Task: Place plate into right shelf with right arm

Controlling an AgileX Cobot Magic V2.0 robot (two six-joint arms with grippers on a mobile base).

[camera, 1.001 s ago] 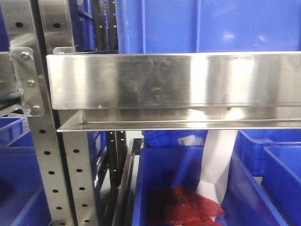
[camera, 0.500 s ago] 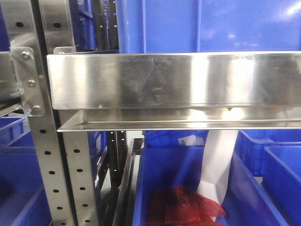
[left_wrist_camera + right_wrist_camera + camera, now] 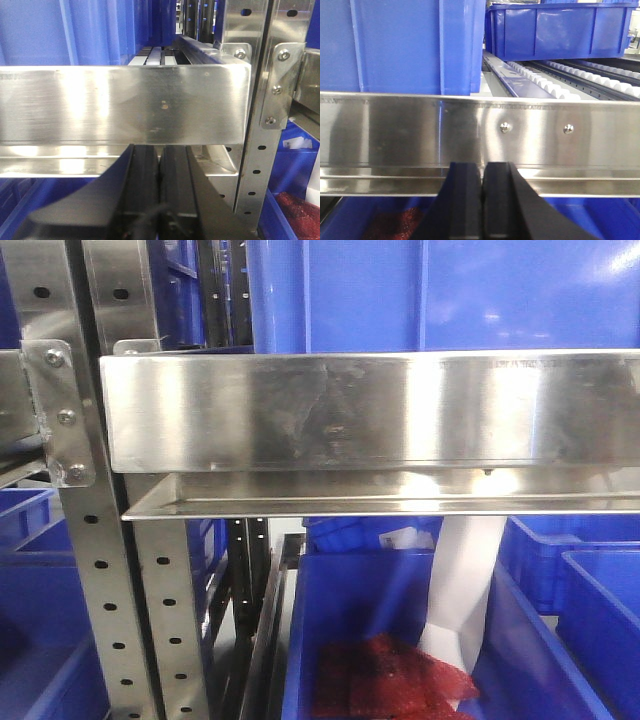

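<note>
Blue bins (image 3: 420, 290) behind steel shelf lip (image 3: 370, 410), no legible writing, both grippers pressed together

Front cam sits close to the shelf (image 3: 370, 410), facing it square-on at lip height — brushed front lip fills the mid frame, perforated post (image 3: 100, 570) at left, blue bins (image 3: 400, 630) above & below.

Left wrist cam looks along its own gripper (image 3: 159, 165) from just under the lip, v. near, aimed at the lip's right end and post (image 3: 260, 150).

Right wrist cam — same low, close angle over its gripper (image 3: 482, 175), facing the lip w/ two rivets, blue bin (image 3: 415, 45) behind. All three share that steel lip.
</note>
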